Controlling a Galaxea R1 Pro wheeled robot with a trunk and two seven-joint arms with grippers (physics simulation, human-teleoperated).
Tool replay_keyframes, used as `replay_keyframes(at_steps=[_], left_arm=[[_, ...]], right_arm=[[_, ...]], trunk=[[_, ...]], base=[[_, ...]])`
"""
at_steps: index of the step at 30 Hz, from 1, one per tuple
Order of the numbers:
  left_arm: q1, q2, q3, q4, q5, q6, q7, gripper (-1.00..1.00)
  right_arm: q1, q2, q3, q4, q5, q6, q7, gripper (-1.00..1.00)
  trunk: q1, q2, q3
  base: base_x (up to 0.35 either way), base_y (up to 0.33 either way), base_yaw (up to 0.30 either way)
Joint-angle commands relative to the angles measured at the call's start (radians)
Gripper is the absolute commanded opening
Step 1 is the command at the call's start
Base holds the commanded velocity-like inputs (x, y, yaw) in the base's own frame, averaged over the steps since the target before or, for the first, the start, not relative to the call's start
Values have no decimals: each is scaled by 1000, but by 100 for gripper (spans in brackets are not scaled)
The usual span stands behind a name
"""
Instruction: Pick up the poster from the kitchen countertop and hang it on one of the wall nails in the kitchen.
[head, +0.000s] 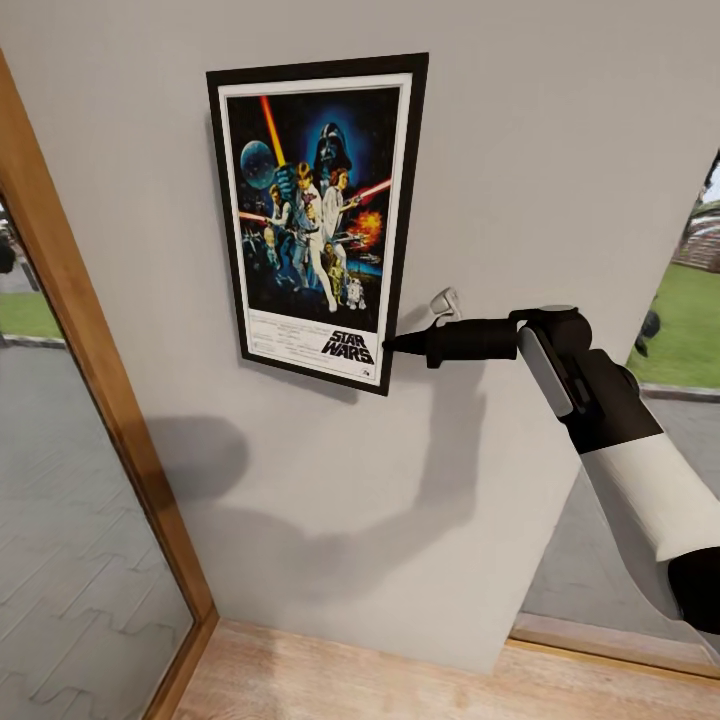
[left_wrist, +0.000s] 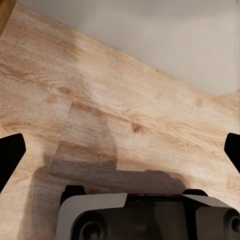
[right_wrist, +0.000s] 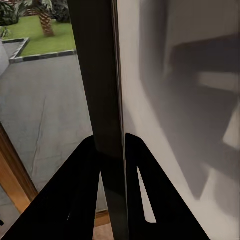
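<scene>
- One pale grey wall takes up most of what we see from the head camera, with a wood-framed glass pane along its left side and an opening onto paving and grass on its right.
- Below it we see a strip of light-wood plank floor; the left wrist camera looks down on the same planks where they meet the wall's foot.
- Our right arm, white with a black forearm, reaches in from the lower right and stretches level toward the wall, throwing a broad shadow on the plaster beneath.
- Against the wall, up and left of centre, sits the poster: black frame, white inner border, colourful figures on dark blue, the Star Wars title on a white strip at the bottom. It leans slightly, its top tipped to the right.
- At the poster's lower right corner we have the right end effector closed on the frame; the right wrist camera shows the frame's dark edge running between the two black fingers, which press it from both sides.
- Our left end effector hangs over the floor with its dark fingertips spread wide, nothing between them.
</scene>
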Motion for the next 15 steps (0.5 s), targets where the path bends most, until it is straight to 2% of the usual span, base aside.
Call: replay_keyframes(at_steps=[1,15], left_arm=[[0,0,0,-1,10,10,-3,100],[0,0,0,-1,9,10,-3,100]], right_arm=[[-1,-1,2,0,-7,6,0,-100],[-1,-1,2,0,-7,6,0,-100]], trunk=[[1,-2,-2],[1,-2,-2]], base=[[11,0,0],[2,0,0]])
